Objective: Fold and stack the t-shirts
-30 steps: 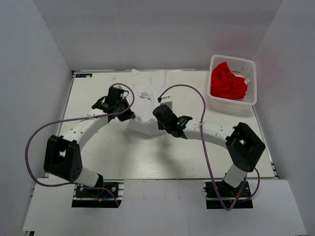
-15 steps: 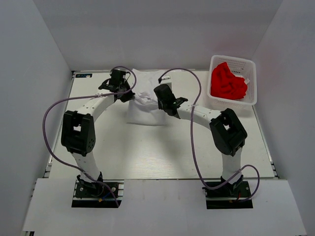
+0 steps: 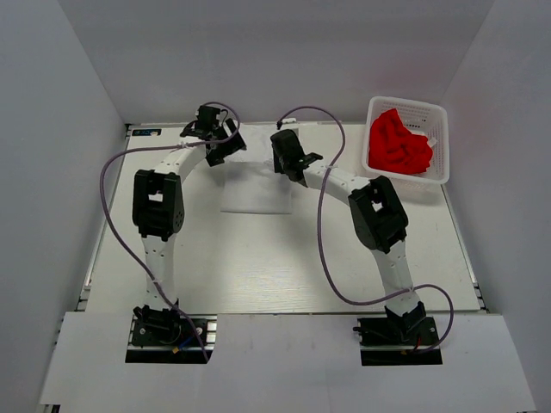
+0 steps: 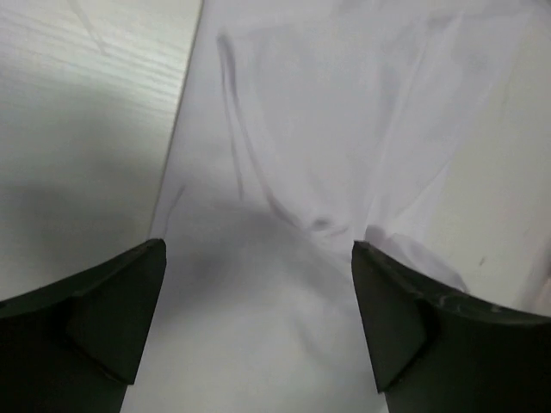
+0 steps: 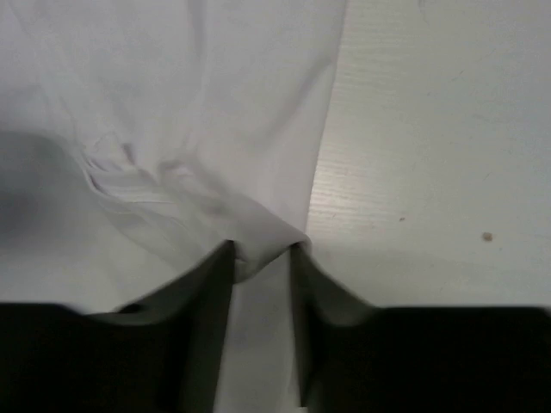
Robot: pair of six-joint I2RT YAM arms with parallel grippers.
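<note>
- Left hand [image 4: 258, 258] spread over the white t-shirt [image 3: 256, 194], whose far edge the arms hide, on the worktop [image 3: 284, 267].
- Right hand [image 5: 260, 249] narrowly around a cloth fold; grip unclear.
- Red t-shirt [image 3: 399, 144] bunched in the basket [image 3: 408, 103].

white t-shirt [image 3: 256, 191]: plain white, with soft grey shading along its creases
red t-shirt [image 3: 399, 146]: bright red all over
basket [image 3: 406, 177]: white lattice, a regular grid of small holes
table [image 3: 258, 267]: pale cream – faint straight wood-grain lines
left gripper [image 4: 258, 284]: dull black fingers
right gripper [image 5: 261, 249]: black, greyer on the inner faces
left arm [image 3: 164, 249]: white links, black joints
right arm [image 3: 392, 268]: white links, black joints
2 cables [image 3: 105, 194]: muted purple – 1 per arm
</note>
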